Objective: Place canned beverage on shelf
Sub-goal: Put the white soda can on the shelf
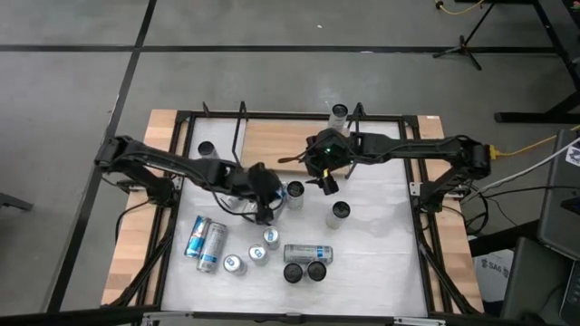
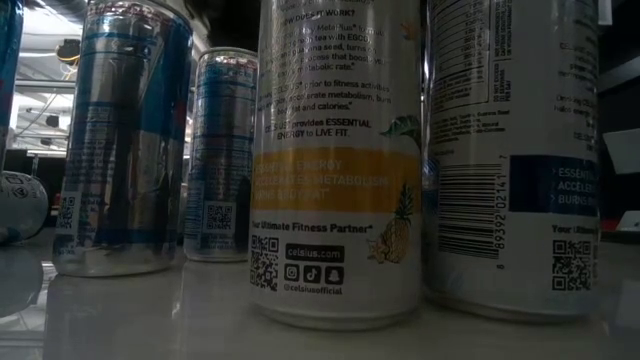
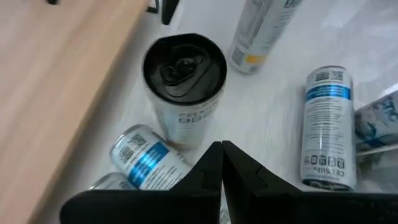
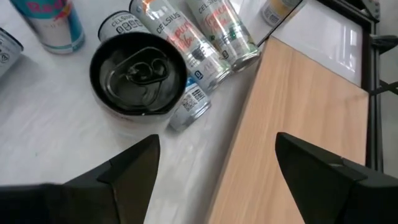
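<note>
Two grippers above upright black-topped can (image 1: 295, 191), just in front of shelf (image 1: 272, 142).
Right gripper (image 4: 216, 163) over it, fingers apart, nothing held; left gripper (image 3: 222, 163) beside it, fingers pressed together, empty.

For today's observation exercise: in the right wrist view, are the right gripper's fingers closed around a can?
No. The right gripper stands open with nothing between its fingers, and the black-topped can stands on the table beyond them.
</note>
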Robot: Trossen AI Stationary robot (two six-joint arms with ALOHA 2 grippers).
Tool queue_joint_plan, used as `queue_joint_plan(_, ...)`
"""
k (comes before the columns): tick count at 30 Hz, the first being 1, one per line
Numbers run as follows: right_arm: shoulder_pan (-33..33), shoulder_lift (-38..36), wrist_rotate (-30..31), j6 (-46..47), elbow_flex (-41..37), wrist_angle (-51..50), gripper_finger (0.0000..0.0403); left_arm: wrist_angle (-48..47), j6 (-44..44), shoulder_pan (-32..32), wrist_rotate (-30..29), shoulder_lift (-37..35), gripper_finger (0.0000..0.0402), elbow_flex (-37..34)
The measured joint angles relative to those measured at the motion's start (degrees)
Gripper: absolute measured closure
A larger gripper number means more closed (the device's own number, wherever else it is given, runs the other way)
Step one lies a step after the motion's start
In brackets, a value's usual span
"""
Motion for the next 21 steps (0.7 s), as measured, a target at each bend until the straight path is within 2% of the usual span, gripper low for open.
queue_joint_plan(7,0.0,1.1,0.0,0.0,0.0,0.3,0.0093,4.3,-0.1,0.5,0.6,4.1,0.0401,0.0)
queue_joint_plan(16,0.0,1.1,-0.6,0.2,0.0,0.6,0.0093,4.4,-0.1,2.4,-4.0,4.2,0.0401,0.0)
queue_joint_plan(21,0.0,1.1,-3.9,0.1,0.0,0.2,0.0093,4.3,0.0,3.5,-4.2,4.2,0.0401,0.0)
